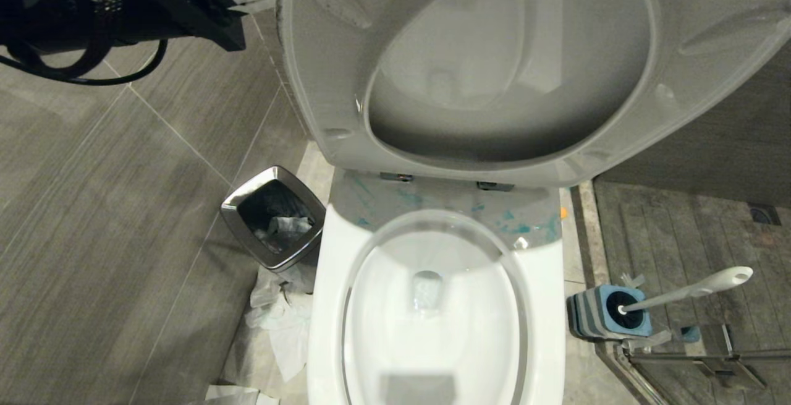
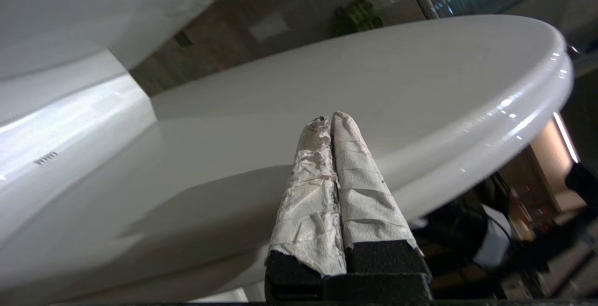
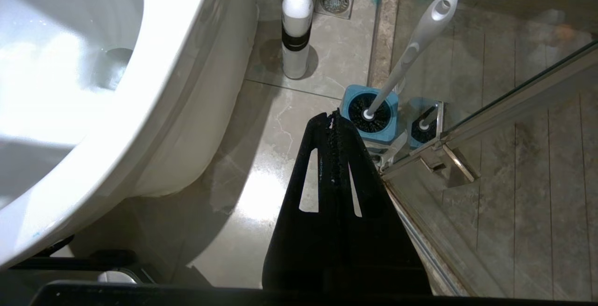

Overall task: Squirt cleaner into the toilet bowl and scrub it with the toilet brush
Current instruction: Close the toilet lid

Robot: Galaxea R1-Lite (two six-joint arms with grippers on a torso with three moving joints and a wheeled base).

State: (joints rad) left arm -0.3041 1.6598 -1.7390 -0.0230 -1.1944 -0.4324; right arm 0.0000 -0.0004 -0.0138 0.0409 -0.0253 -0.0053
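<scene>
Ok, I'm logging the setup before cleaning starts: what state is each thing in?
White toilet lid and seat: raised.
White ceramic toilet bowl: open, blue smears behind its rim.
White cleaner bottle with orange cap: upright on the floor, capped.
White-handled toilet brush: head in its blue holder.
Steel-rimmed trash bin: open, paper inside.
Left claw: shut, empty.
Right claw: shut, empty.

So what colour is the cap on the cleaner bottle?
Orange, on the cleaner bottle; the right wrist view shows it best.
</scene>
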